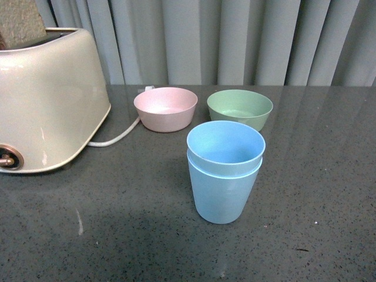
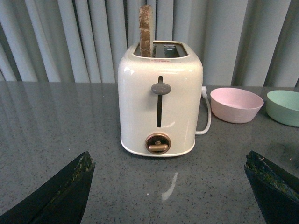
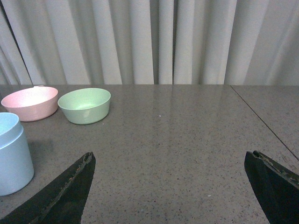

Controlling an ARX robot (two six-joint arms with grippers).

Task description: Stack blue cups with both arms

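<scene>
Blue cups (image 1: 224, 176) nested, upright (mouths up) on grey table (image 1: 117, 223).

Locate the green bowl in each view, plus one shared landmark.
Front: green bowl behind the stacked blue cups, right of the pink bowl.
Left wrist: cut off at the picture's right edge, beside the pink bowl.
Right wrist: upper left, next to the pink bowl.
Shared landmark: the pink bowl.

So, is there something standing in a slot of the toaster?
Yes, a brown slice sticks up out of one slot of the cream toaster in the left wrist view.
</scene>
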